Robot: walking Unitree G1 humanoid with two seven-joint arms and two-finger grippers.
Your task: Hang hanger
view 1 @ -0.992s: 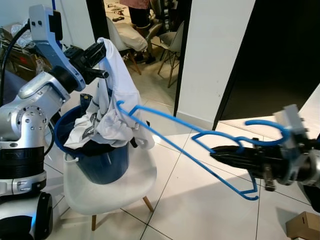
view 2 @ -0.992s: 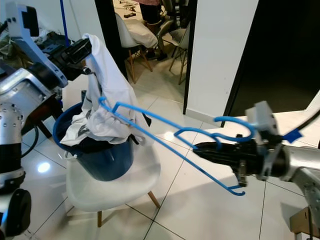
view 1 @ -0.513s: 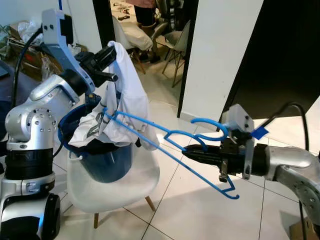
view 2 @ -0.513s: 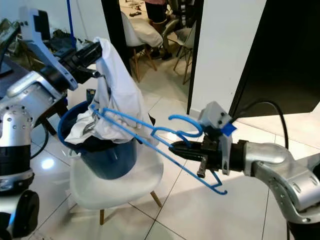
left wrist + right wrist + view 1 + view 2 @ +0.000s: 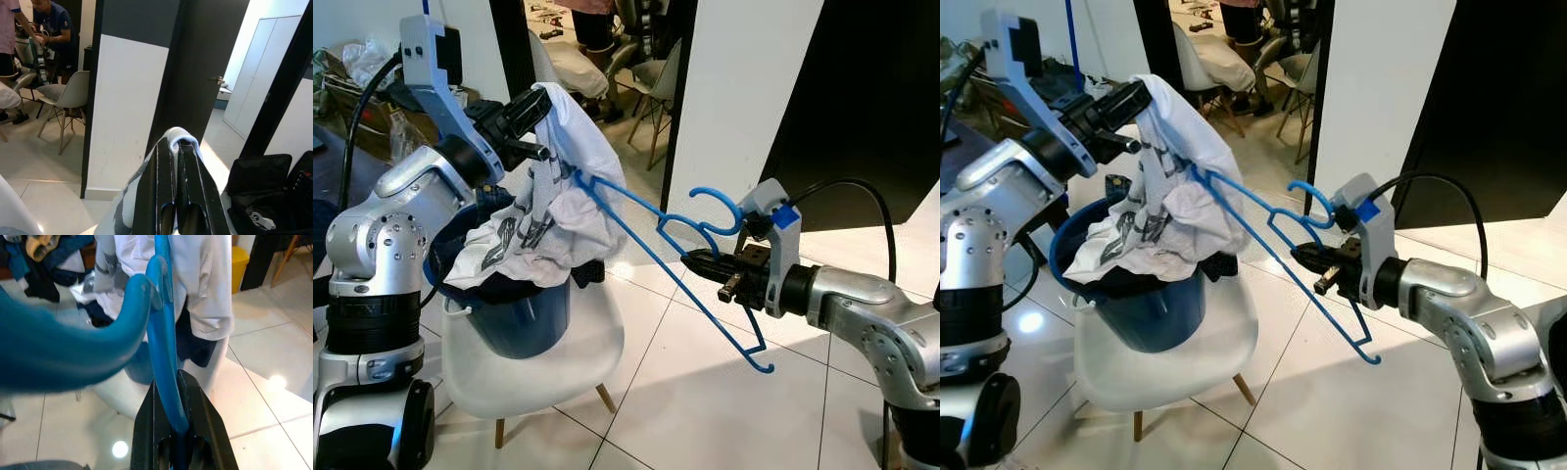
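Note:
My right gripper (image 5: 697,262) is shut on a blue plastic hanger (image 5: 651,240), gripping it just below the hook (image 5: 713,204). One end of the hanger reaches under a white shirt (image 5: 566,171); the other end hangs low toward the floor. My left gripper (image 5: 536,106) is shut on the shirt's top, holding it up above a blue bucket (image 5: 509,313) of clothes. The left wrist view has the black fingers (image 5: 188,186) pinched on white cloth (image 5: 180,136). Blue hanger bar (image 5: 164,357) runs between the closed fingers in the right wrist view.
The bucket stands on a white chair (image 5: 558,362) on a white tiled floor. Behind are a white wall panel (image 5: 744,88), a dark doorway (image 5: 871,108) and a room with more chairs (image 5: 651,78) and people (image 5: 49,29). A black bag (image 5: 264,181) lies by the door.
My right arm swung the hanger up and steeper, pushing its far end higher into the shirt. The shirt now bulges over the hanger tip. The left gripper stayed put.

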